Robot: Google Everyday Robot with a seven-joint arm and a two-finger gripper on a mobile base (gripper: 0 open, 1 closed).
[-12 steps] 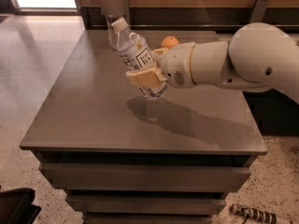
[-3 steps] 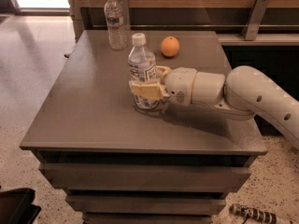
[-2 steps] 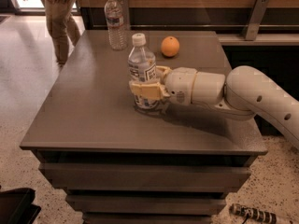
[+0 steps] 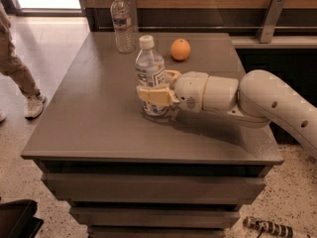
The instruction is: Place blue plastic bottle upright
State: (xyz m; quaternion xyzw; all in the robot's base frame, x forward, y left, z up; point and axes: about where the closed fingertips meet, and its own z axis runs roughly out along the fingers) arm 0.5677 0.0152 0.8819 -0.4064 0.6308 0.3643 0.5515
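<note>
Currently we record the blue plastic bottle (image 4: 149, 68) standing upright on the grey table (image 4: 94, 118), a little right of the table's middle and nearer its back half. Its white cap (image 4: 146, 41) is on top, and its label faces the camera. Its base rests on the table surface.

The gripper (image 4: 152, 89) sits at the bottle's lower body, reaching in from the right on the white arm (image 4: 267, 100). Its cream fingers (image 4: 154, 96) are opening around the bottle. The near one lies across the front of the bottle over the lower part of the label, and the far one shows behind the bottle on its right. We read this as a release of the bottle. The wrist lies roughly level, low over the table.

Other items noted:
- An orange (image 4: 181, 49) sits behind and to the right of the bottle, apart from it.
- A slimmer clear bottle (image 4: 122, 24) stands upright near the back left edge of the table, well apart from the gripper.
- A person's leg (image 4: 15, 66) and pale shoe (image 4: 33, 105) are on the floor to the left of the table.
- A striped cylindrical object (image 4: 267, 227) lies on the floor at lower right. We cannot tell what it is.
</note>
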